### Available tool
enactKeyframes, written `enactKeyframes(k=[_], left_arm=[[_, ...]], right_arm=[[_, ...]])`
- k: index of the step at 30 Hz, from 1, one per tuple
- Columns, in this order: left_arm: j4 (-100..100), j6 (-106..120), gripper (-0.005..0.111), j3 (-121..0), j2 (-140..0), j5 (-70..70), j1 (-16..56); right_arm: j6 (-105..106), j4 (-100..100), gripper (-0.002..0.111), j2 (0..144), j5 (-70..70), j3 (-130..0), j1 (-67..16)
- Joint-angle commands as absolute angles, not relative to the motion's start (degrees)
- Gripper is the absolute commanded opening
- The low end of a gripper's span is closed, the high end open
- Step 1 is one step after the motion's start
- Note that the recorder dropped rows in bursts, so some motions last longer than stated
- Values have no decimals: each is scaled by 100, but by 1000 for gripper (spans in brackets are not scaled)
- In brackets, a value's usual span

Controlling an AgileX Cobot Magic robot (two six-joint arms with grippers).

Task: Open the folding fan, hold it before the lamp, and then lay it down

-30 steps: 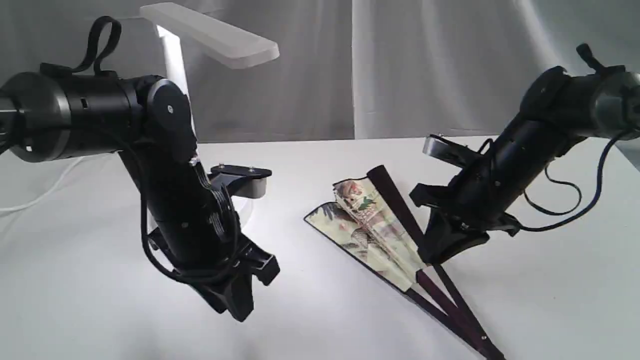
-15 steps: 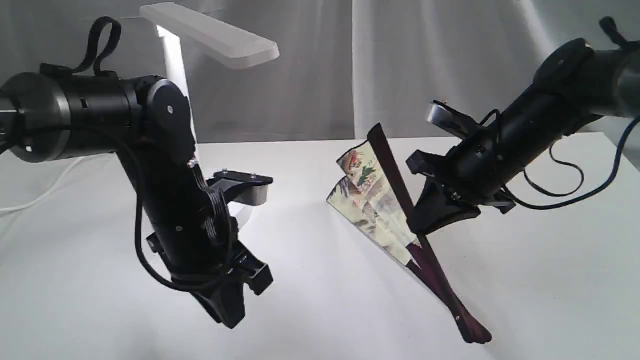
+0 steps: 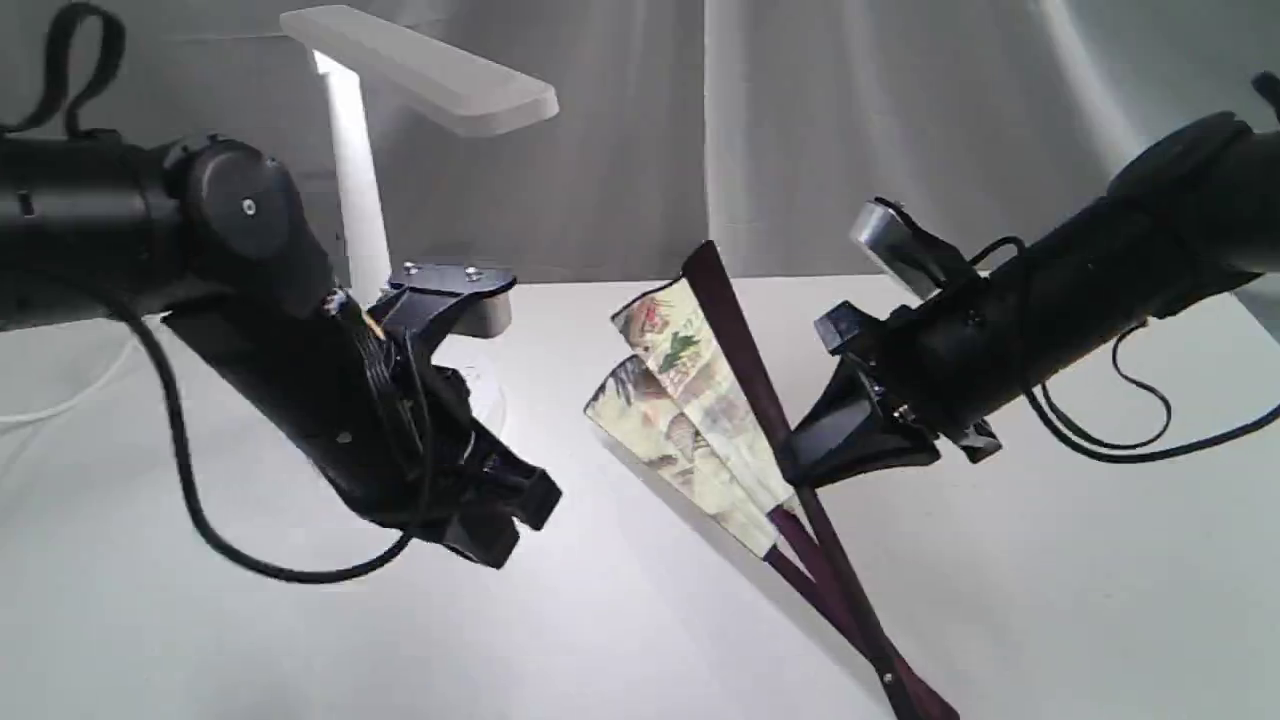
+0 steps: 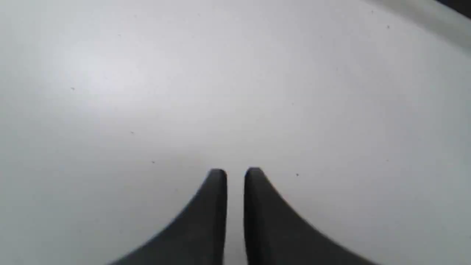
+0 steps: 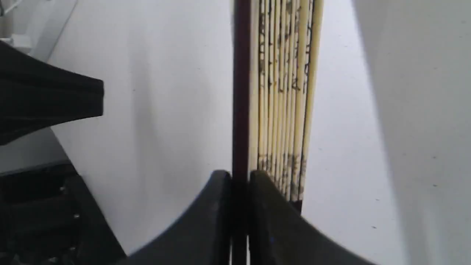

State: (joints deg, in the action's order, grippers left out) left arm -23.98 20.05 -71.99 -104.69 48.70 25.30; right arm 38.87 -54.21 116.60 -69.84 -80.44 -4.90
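The folding fan is partly spread and held up at a slant over the middle of the surface. Its cream painted leaf points toward the back edge and its dark maroon ribs run down toward the front edge, where the pivot end leaves the exterior view, so whether it touches the surface cannot be told. Only a few pleats have opened; in the right wrist view the rest of the fan shows as a tight stack of cream folds just beside the outer guard. The right claw is clenched on that maroon guard near where the leaf ends and the bare ribs begin, its two fingers pinching the stick between them. The left claw hangs over the left half of the surface, well apart from the fan, grasping nothing, with its fingers drawn together to a thin slit. The lamp stands near the back left corner behind the left arm, its flat white head reaching toward the middle, and its white cord trails off toward the left edge.
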Motion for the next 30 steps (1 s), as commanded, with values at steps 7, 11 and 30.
enactKeyframes(k=[7, 11, 30], left_arm=[[-2690, 2410, 8, -5437, -9143, 1932, 2525], [-2894, 2449, 8, -4765, -8765, 787, 2525], [407, -2397, 7, -2779, -8452, -3580, 2525]], right_arm=[[4360, -6261, 0, 11526, -6996, -7562, -461], [4419, -6311, 0, 11526, -6996, -7511, -461], [4620, -6644, 0, 11526, -6996, -7511, -461]])
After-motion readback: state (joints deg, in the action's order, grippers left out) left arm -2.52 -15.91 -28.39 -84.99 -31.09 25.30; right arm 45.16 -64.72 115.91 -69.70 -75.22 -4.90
